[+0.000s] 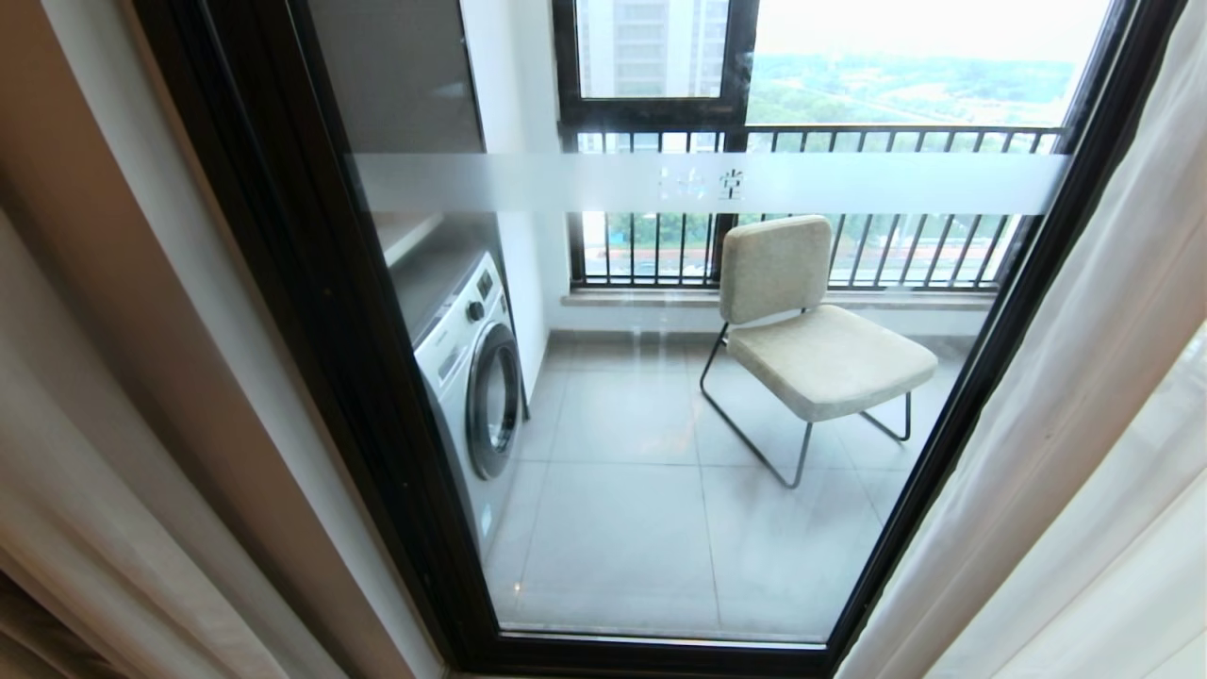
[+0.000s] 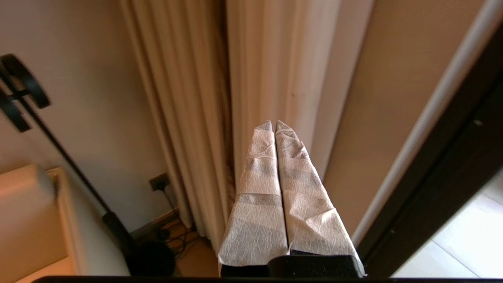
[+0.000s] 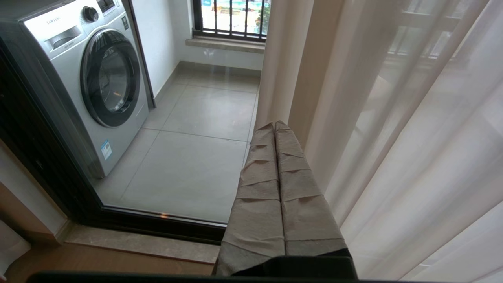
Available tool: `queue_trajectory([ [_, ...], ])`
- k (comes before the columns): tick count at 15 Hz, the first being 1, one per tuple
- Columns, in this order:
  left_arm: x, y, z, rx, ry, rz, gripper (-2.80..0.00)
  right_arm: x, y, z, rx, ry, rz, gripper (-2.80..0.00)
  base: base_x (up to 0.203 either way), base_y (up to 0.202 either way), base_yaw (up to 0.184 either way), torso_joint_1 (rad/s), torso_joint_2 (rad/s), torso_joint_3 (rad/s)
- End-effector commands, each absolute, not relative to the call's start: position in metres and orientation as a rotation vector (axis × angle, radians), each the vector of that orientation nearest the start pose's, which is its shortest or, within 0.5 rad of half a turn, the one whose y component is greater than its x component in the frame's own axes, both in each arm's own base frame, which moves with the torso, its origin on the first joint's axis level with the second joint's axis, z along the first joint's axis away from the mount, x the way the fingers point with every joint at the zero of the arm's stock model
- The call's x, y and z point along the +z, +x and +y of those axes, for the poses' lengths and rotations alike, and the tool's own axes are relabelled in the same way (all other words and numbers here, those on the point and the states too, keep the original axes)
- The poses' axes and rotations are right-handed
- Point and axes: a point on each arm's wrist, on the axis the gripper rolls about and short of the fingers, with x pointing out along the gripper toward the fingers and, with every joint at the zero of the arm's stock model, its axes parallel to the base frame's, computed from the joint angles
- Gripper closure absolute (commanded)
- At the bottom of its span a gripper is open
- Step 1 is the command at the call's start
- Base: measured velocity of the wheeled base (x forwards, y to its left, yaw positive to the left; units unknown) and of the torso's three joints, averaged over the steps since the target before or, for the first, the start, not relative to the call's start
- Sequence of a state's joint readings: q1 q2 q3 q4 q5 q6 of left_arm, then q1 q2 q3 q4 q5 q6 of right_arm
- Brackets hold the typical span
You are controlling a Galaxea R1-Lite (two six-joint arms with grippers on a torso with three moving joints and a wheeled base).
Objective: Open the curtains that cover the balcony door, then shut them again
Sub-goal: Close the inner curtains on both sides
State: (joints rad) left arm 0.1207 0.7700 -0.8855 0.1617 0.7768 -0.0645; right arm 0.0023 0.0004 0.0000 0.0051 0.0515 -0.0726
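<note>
2 layers of floor-length pleated cream-beige and sheer white curtains [image 1: 1084, 396] hang bunched at both sides, so the tall black-framed glass balcony door [image 1: 660, 424] is uncovered; opening looks done, closing is next. My paper-wrapped left gripper [image 2: 276, 125] is by the left drape, jaws pressed together, holding nothing (they'd need to spread to grab cloth). My right gripper [image 3: 275, 125] is pressed together too. The silver front-loading washing machine [image 3: 78, 78] has a logo I can't read.
</note>
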Motion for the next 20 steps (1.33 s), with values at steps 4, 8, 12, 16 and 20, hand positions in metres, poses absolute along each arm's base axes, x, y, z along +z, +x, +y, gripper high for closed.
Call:
queue_trajectory([
  [4, 0.336, 0.097, 0.060, 1.139, -0.041, 0.065, 0.00, 0.075, -0.023, 0.001, 0.054, -0.073, 0.004, 0.00, 0.000, 0.000, 0.000, 0.000, 0.00, 0.000],
  [8, 0.339, 0.123, 0.104, 1.056, -0.072, 0.095, 0.00, 0.075, -0.023, 0.001, 0.054, -0.073, 0.003, 0.00, 0.000, 0.000, 0.000, 0.000, 0.00, 0.000],
  [12, 0.335, 0.145, 0.126, 1.026, -0.078, 0.092, -2.80, 0.075, -0.023, 0.001, 0.054, -0.073, 0.003, 0.00, 0.000, 0.000, 0.000, 0.000, 0.00, 0.000],
  [16, 0.326, 0.162, 0.139, 0.991, -0.084, 0.103, -2.80, 0.075, -0.023, 0.001, 0.055, -0.073, 0.003, 0.00, 0.000, 0.000, 0.000, 0.000, 0.00, 0.000],
  [20, 0.316, 0.189, 0.159, 0.948, -0.084, 0.077, -2.80, 0.075, -0.023, 0.001, 0.054, -0.073, 0.004, 0.00, 0.000, 0.000, 0.000, 0.000, 0.00, 0.000],
])
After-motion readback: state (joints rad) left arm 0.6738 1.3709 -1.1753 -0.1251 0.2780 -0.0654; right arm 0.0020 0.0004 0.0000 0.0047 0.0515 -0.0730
